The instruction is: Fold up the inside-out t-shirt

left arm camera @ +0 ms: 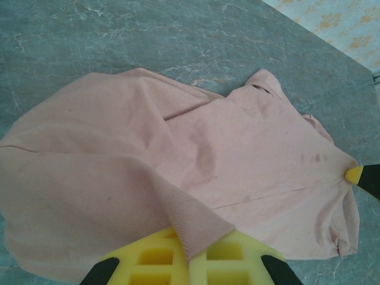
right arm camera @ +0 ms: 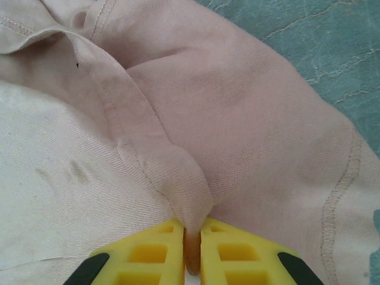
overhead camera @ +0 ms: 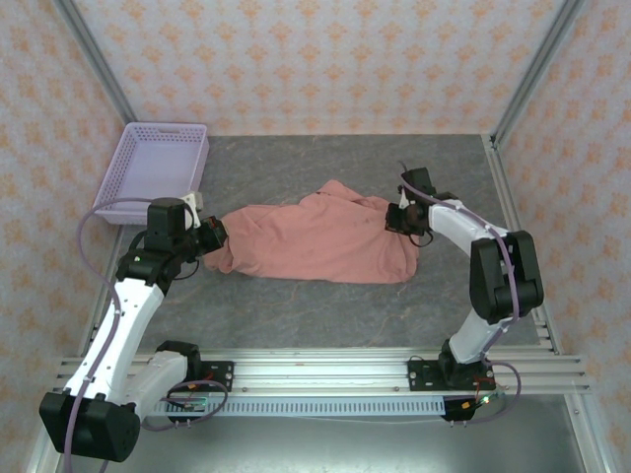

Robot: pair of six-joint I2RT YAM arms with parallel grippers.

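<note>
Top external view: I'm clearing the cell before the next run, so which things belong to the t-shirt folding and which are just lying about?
In the job:
- inside-out t-shirt
- left gripper, shut on the shirt's left end
- right gripper, pinching a fold at the shirt's right end

Lying about:
- purple basket, at the far left, apart from the shirt

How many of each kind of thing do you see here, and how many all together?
pink t-shirt: 1
purple basket: 1
robot arms: 2
Total: 4
</note>
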